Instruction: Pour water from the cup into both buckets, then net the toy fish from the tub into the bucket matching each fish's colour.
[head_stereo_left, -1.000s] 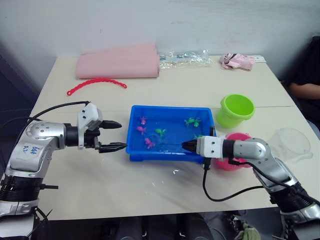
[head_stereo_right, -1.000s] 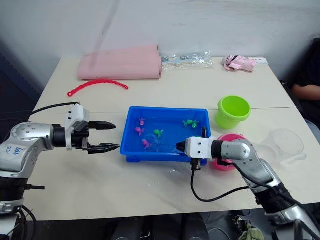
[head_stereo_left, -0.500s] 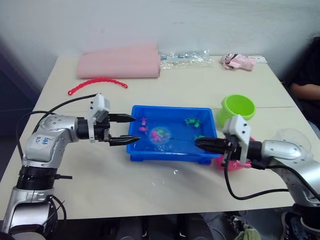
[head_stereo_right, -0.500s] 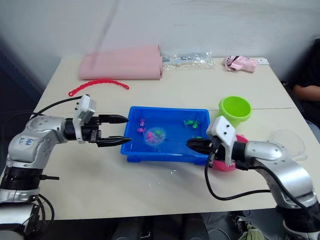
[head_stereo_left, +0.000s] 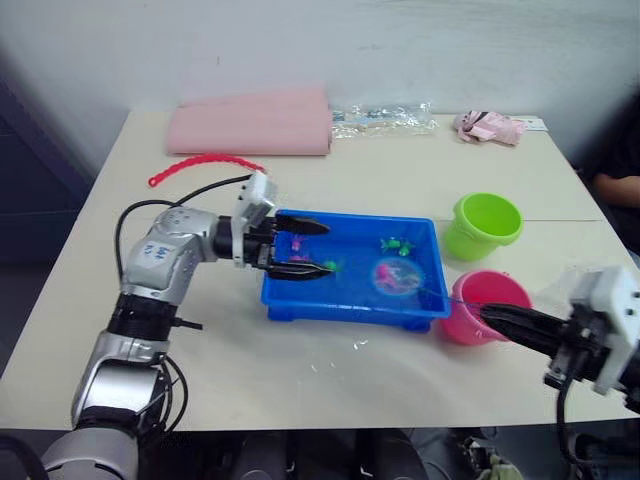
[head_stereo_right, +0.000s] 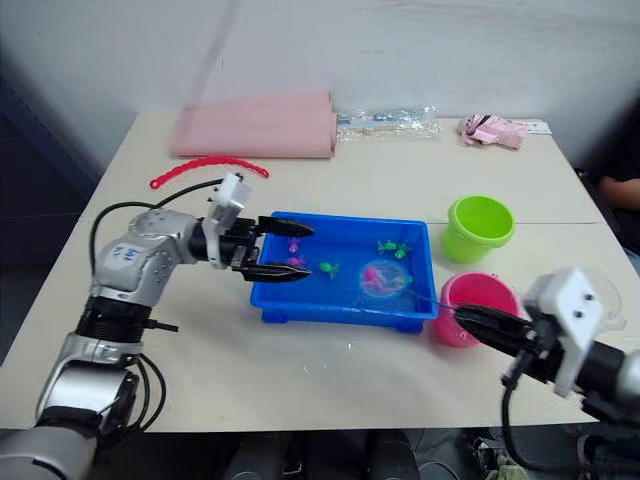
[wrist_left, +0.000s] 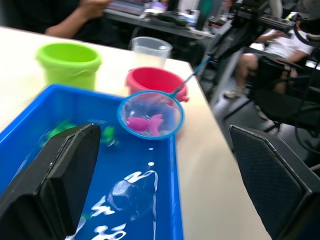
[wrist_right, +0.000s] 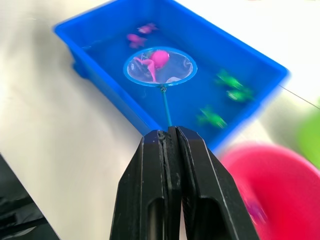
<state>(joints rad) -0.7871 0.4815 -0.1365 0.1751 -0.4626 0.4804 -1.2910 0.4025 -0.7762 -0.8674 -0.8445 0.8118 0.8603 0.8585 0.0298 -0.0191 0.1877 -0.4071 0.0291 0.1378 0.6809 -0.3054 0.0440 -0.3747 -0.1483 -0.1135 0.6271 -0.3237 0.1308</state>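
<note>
Right wrist view shows the right tool (wrist_right: 170, 137) clamped tight on the thin handle of the net (wrist_right: 160, 66), fingers pressed together around the stick. From there the handle runs straight away from the tool to the light blue hoop, which hangs over the water of the tub (head_stereo_left: 352, 303) with one pink fish (wrist_right: 154, 61) lying in its mesh. In the eye views the net's long axis runs roughly level across the desk (head_stereo_left: 200, 360), from the right tool (head_stereo_left: 500, 318) beside the pink bucket (head_stereo_left: 478, 305) leftward to the hoop above the tub's right half; the hoop end points toward the robot's left, and the mesh faces up.

The left tool (head_stereo_left: 305, 247) stands spread wide and holds nothing; it reaches over the tub's left end, its two fingers well apart above the water.

As for progress, the cup (wrist_left: 150, 51) stands beyond the pink bucket, and I cannot tell from these pictures whether the buckets hold water. Netting looks under way: a pink fish is caught and lifted, but not yet over its bucket. At least two green fish (head_stereo_left: 397, 243) and a couple of pink ones near the left tool lie in the tub, so most of the sorting seems left. The green bucket (head_stereo_left: 485, 225) stands just behind the pink one; its inside shows no fish that I can make out.
</note>
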